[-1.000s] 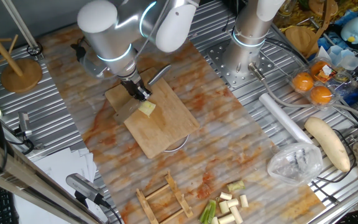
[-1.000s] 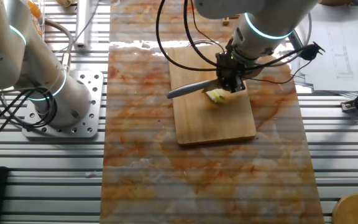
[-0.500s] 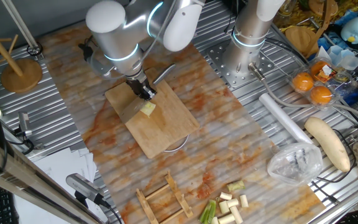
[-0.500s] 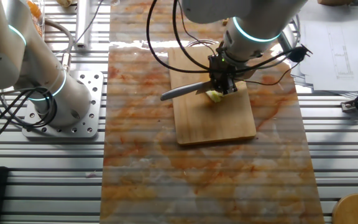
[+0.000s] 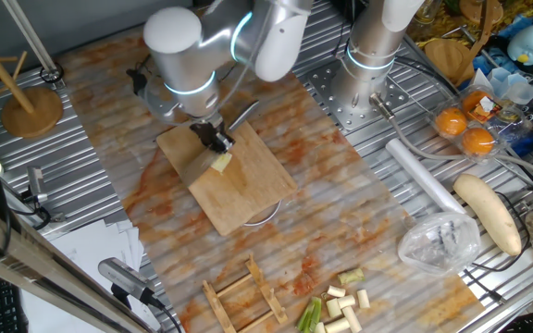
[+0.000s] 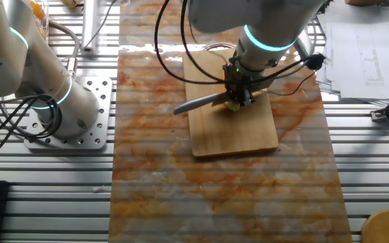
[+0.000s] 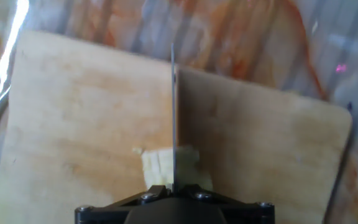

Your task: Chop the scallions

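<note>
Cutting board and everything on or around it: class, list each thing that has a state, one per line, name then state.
Cutting board: flat on the mat, in use.
Knife: held in the gripper, blade edge-down over the scallion piece.
Scallion piece: on the board, under the blade.
Gripper: shut on the knife.
Spare scallions: cut segments, loose at the mat's edge.
Radish: whole, lying aside.

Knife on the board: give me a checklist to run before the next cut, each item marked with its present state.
1. Knife held in the hand: ok.
2. Blade lined up over the scallion piece: ok, in the hand view it crosses the piece.
3. Piece lies on the cutting board, away from the edges: ok.
4. Board flat on the mat: ok.
5. Blade already touching the piece: cannot tell.
6. More scallions waiting off the board: ok, near the table edge.
</note>
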{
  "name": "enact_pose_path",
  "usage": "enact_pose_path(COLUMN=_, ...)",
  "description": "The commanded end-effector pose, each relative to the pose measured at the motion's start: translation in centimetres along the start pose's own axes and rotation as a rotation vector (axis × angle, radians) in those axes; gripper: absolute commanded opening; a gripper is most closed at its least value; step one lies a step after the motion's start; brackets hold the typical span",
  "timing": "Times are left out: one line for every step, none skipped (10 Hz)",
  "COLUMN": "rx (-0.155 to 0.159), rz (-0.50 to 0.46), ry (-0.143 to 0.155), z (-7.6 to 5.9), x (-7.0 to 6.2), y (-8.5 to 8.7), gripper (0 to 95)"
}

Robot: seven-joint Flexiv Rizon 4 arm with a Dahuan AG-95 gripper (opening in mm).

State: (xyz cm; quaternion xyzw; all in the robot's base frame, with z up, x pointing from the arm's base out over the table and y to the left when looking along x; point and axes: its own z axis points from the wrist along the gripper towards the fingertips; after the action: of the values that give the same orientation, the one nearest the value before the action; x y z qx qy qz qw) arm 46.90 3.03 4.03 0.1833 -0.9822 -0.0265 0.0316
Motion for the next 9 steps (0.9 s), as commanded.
enact_pose_path(rx=0.023, rz=0.031, ry=-0.045, z=3.6, x=-2.7, y=0.6, gripper=0.0)
enact_pose_path(rx=0.008, rz=0.03, ry=-0.044, z=3.2, x=-2.6, y=0.7, gripper=0.0)
enact_pose_path(rx=0.007, rz=0.024, ry=-0.02, z=2.3, x=-2.3, y=0.8, gripper=0.0)
enact_pose_path(rx=0.006, rz=0.015, ry=-0.015, z=1.6, x=-1.9, y=0.7, gripper=0.0)
enact_pose_path(rx=-0.008, rz=0.017, ry=0.002, z=1.0, x=-1.5, y=0.7, gripper=0.0)
enact_pose_path(rx=-0.019, rz=0.02, ry=0.016, z=0.2, x=-1.3, y=0.8, gripper=0.0)
enact_pose_path(rx=-0.014, rz=0.017, ry=0.033, z=-0.7, x=-1.1, y=0.9, gripper=0.0)
enact_pose_path(rx=-0.008, rz=0.012, ry=0.044, z=-1.4, x=-0.6, y=1.0, gripper=0.0)
enact_pose_path(rx=-0.001, rz=0.004, ry=0.049, z=-1.6, x=-0.3, y=0.8, gripper=0.0)
